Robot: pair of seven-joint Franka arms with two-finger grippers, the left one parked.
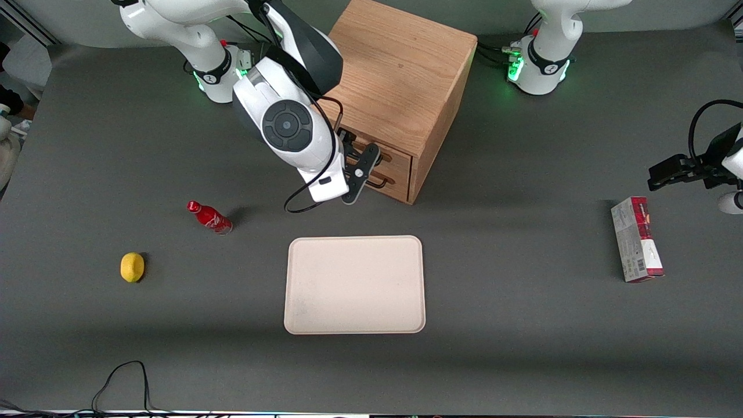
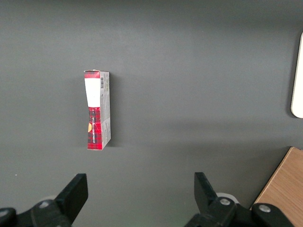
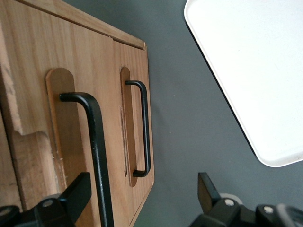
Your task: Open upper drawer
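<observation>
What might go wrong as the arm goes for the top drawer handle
The gripper is open in front of the cabinet, with the upper drawer's handle near one finger, not centred; closing now may miss. The lower drawer's handle is identical and close, so it might grab that instead.

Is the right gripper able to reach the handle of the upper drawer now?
Probably yes. The gripper is open just in front of the upper drawer, with its black handle close to one finger; nothing stands between them.
</observation>
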